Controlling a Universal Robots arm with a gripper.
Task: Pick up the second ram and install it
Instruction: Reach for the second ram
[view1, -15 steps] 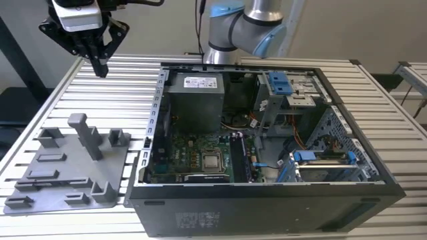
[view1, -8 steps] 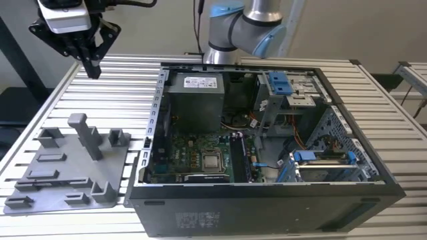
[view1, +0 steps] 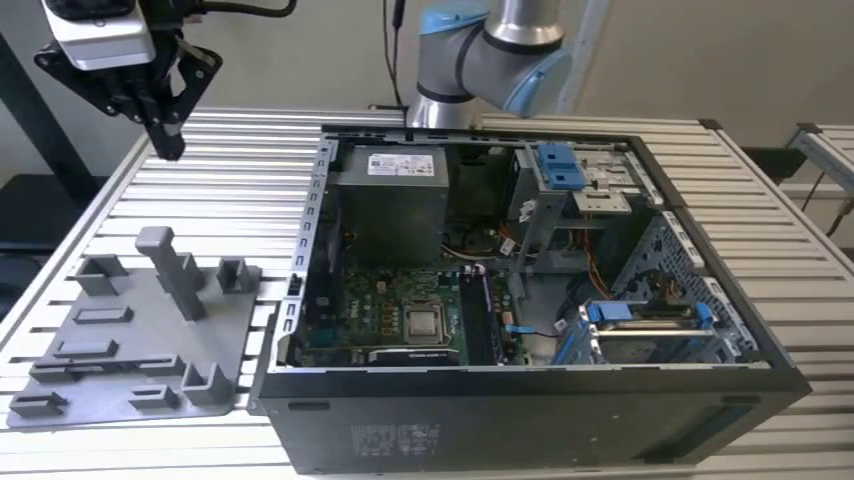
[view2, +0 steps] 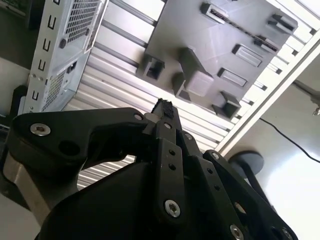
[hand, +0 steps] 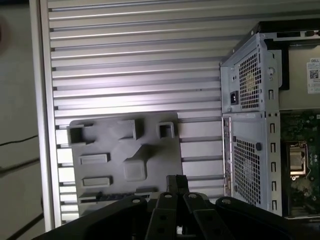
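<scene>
My gripper (view1: 168, 148) hangs high over the slatted table at the exterior view's far left, fingers pressed together to a point, with nothing between them. Both wrist views show the closed fingertips (view2: 163, 107) (hand: 175, 181) over the gray tray (view1: 247, 325) (hand: 165, 150) (view2: 170, 35). A thin dark strip (view1: 107, 363) (hand: 117, 196) stands on edge in the tray's long holder near the front edge; it looks like the second ram. A similar dark stick (view1: 477, 318) sits upright in the motherboard slots inside the open computer case (view1: 534, 385).
The tray carries a tall post (view1: 171, 270) and several low raised blocks. The case's metal walls (view1: 310, 250) rise well above the table beside the tray. The arm's base (view1: 447, 95) stands behind the case.
</scene>
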